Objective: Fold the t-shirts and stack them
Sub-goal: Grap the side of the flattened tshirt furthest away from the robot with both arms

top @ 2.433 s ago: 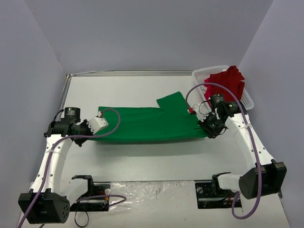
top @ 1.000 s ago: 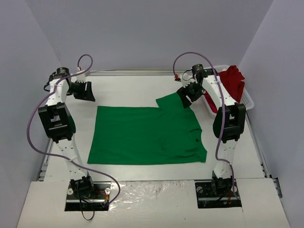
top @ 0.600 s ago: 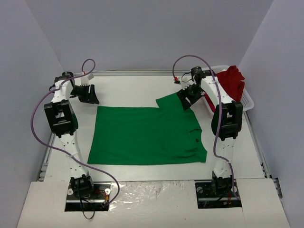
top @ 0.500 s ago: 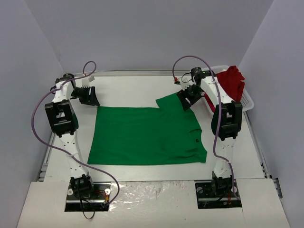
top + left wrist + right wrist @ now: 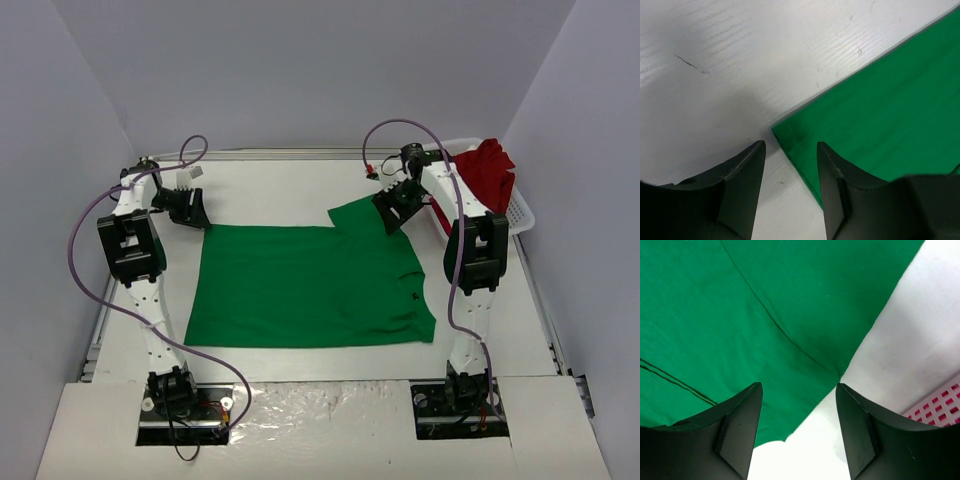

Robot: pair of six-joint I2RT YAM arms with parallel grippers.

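Bright green cloth t-shirt [image 5: 310, 285] lies flat and spread out on white tabletop [image 5: 270, 190], approx. mid-table. Deep red cloth t-shirt [image 5: 487, 168] is bunched in white plastic lattice basket [image 5: 521, 212], far-right corner. L gripper [image 5: 790, 150]: fingers parted, moderate gap, nothing held; green shirt's far-left corner sits betw. them. R gripper [image 5: 799, 390]: fingers spread wide, nothing held, over the shirt's far-right sleeve edge nr basket. Contact w/ cloth: can't tell.
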